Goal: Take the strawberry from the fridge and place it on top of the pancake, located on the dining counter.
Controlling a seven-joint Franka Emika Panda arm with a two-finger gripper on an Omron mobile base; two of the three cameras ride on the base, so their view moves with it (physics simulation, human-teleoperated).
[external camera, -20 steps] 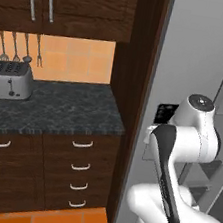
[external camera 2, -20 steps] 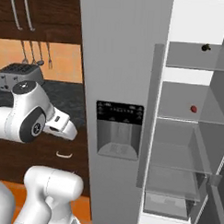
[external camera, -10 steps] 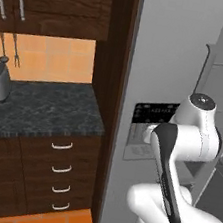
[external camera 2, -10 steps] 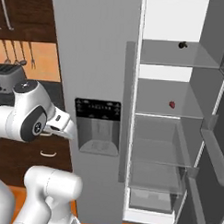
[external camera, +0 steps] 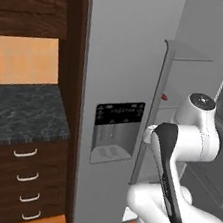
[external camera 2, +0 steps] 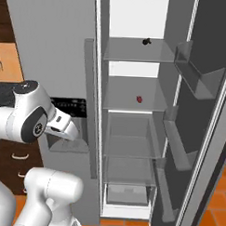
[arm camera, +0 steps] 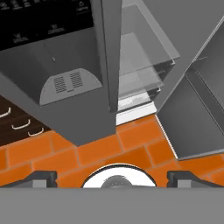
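Your strawberry (external camera 2: 139,99) sits toward the front of the fridge (external camera 2: 133,111)'s middle shelf, door swung open for reach. Your jaws stand wide and empty, tucked low, probably while you line up.

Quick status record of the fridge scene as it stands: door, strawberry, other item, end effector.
fridge door: right door swung open, left door with dispenser panel shut
strawberry: on the middle glass shelf, untouched
other item: small blackish thing on the shelf above
end effector: open, empty, pointing down at the orange floor, well short of the shelves
task stage: strawberry not yet picked
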